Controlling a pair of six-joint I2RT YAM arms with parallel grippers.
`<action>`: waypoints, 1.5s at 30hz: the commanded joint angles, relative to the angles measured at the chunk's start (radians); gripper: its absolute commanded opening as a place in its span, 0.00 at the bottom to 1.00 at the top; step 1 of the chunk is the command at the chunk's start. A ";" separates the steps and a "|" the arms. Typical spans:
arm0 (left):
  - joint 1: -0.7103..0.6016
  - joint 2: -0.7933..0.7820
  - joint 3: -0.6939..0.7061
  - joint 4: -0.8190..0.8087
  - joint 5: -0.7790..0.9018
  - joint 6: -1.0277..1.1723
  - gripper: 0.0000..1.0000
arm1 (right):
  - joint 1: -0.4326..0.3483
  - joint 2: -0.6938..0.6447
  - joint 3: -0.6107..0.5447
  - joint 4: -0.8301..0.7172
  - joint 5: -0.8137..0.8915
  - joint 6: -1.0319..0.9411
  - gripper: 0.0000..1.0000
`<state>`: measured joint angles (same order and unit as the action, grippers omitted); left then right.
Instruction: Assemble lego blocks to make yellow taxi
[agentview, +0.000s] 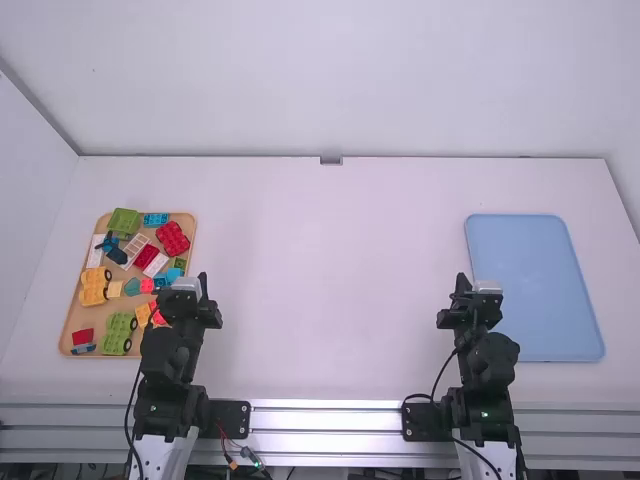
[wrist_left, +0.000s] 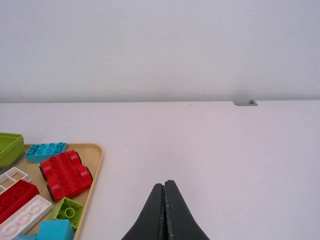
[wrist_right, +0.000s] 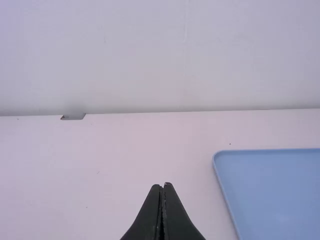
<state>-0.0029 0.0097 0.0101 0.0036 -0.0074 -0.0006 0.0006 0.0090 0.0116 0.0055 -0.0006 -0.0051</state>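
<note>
In the high view, my left gripper (agentview: 203, 284) is beside the right edge of a wooden tray (agentview: 69, 322) of mixed lego pieces. Yellow pieces there include a wheeled one (agentview: 94, 287); red, green, blue and white bricks lie around it. The left wrist view has my left gripper (wrist_left: 165, 183) shut and holding nothing, right of a red wheeled base (wrist_left: 66, 174) and a green brick (wrist_left: 69, 212). Over the table's right part, my right gripper (agentview: 462, 284) stands left of the blue tray (agentview: 540, 290). Shut and holding nothing, the right gripper (wrist_right: 162, 185) appears in the right wrist view.
White table (agentview: 320, 270) stretches between the two trays. A wall stands behind its far edge, where a small grey fitting (agentview: 331, 160) sits at the middle. A metal rail (agentview: 320, 415) runs along the near edge by the arm bases.
</note>
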 joint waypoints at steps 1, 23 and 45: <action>0.000 0.000 0.000 0.000 0.000 0.000 0.00 | 0.000 0.000 0.000 -0.001 -0.002 0.002 0.01; 0.040 0.198 0.191 -0.068 -0.050 0.011 0.20 | 0.019 0.240 0.199 -0.035 -0.033 0.001 0.20; 0.292 0.757 0.640 -0.228 -0.137 0.060 0.61 | 0.080 0.728 0.606 -0.091 -0.097 -0.001 0.61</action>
<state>0.2455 0.7082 0.5858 -0.2119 -0.1322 0.0425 0.0711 0.6991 0.5526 -0.0830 -0.0830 -0.0059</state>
